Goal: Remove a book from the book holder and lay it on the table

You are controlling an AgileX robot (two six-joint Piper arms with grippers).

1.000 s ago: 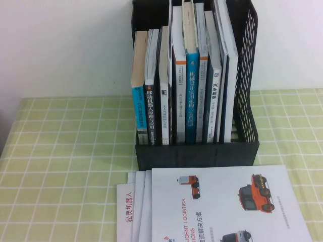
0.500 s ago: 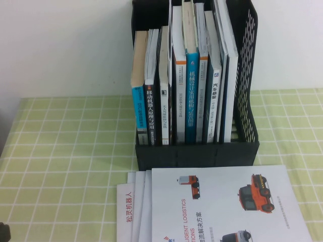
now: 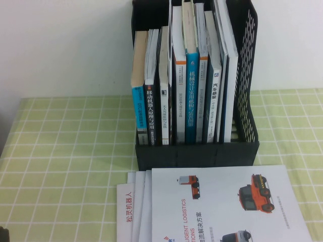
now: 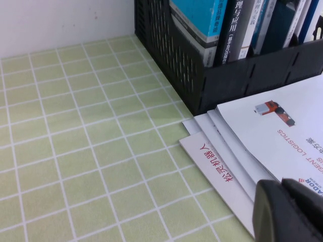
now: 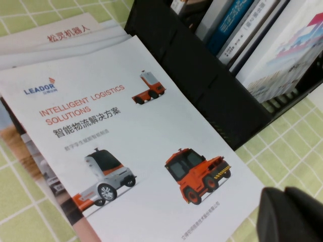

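We see the table, then the book holder full of upright spines – the book already lies flat atop a fanned stack in front. Left hand and right hand hover high over the stack's two sides, pressed together, empty – we judge placing done; next, retreat

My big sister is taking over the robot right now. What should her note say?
Left gripper: high over the table's near left, by the brochure stack. Right gripper: near the right corner of the book.
The book lies flat on top of that stack, in front of the book holder.
Done: book is out and laid down.
Left: nothing obvious; pull the arms back.
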